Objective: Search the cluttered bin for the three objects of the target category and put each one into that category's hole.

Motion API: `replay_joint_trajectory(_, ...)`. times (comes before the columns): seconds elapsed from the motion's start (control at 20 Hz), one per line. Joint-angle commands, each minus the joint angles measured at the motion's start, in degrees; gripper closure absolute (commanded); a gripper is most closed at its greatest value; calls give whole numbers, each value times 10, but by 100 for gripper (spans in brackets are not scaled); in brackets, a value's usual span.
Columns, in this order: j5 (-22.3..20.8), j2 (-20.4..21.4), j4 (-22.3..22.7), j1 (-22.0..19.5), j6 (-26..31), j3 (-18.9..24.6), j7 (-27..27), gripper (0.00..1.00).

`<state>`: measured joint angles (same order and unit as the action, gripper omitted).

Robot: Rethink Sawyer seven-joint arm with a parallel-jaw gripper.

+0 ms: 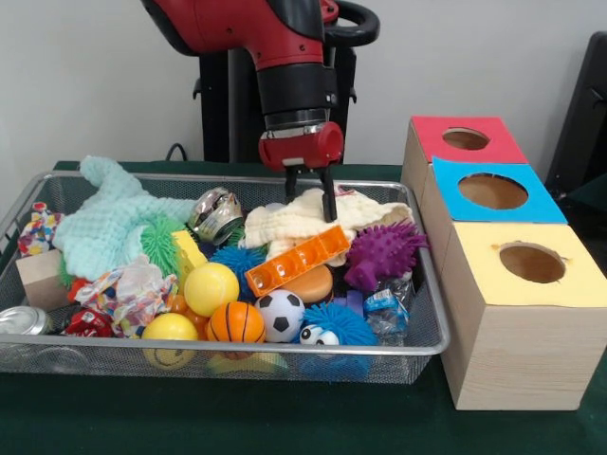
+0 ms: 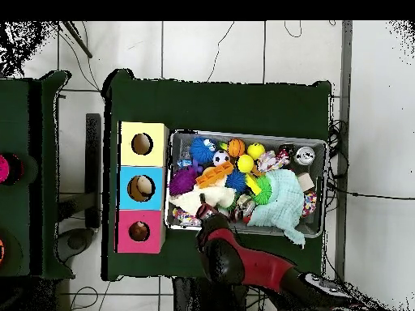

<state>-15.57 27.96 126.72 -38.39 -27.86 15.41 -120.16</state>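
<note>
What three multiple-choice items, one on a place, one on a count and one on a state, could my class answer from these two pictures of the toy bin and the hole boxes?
1. Where is the claw?
A. above the yellow box
B. over the cream cloth at the bin's far side
C. on the table outside the bin

2. How many wooden boxes with holes stand beside the bin?
A. two
B. three
C. four

3. What state is the claw in?
A. open and empty
B. shut on a ball
C. out of sight

Key: 1 B, its tips hang over the cream cloth; 2 B, red-topped, blue-topped and yellow-topped boxes stand in a row; 3 A, its fingers stand apart with nothing between them.
</note>
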Motion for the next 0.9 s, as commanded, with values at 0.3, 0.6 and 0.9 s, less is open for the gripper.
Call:
replay_joint_trajectory(0.3, -59, -62, -101, -12, -60, 31, -84, 0)
replay_joint_trajectory(0.6, -51, -67, -114, 19, -170, -13, -78, 100)
replay_joint_trajectory(0.9, 12, -50, -91, 65, -335, -62, -63, 100)
